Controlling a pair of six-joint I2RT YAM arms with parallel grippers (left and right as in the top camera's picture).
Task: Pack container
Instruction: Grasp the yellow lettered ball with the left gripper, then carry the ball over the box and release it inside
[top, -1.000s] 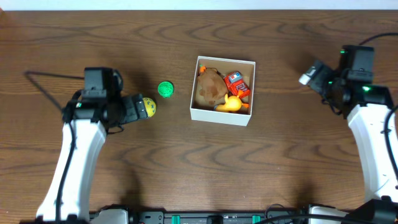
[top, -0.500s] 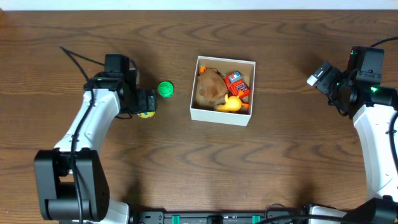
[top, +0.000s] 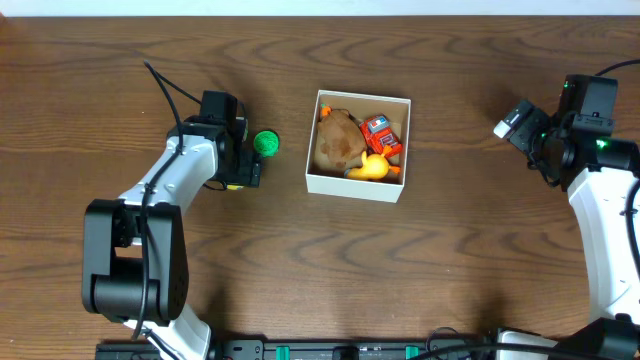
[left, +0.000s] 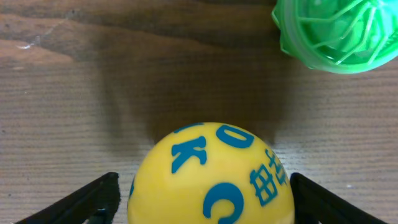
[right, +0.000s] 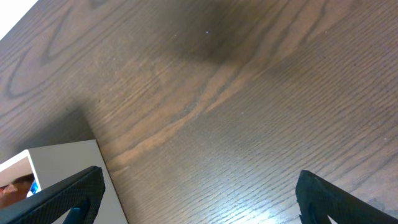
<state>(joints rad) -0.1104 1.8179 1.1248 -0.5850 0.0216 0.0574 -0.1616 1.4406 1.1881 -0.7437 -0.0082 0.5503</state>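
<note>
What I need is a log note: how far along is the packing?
Done: a brown plush toy, a red toy and a yellow duck lie in the white cardboard box. In hand: the left tool straddles the yellow ball with blue letters; a firm grip is unclear. Remaining: that ball and the green ribbed plastic toy beside it. The right tool hangs open, empty.

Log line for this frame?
left hand: open around yellow ball | right hand: open, empty | box: toys inside | green toy: outside box
</note>
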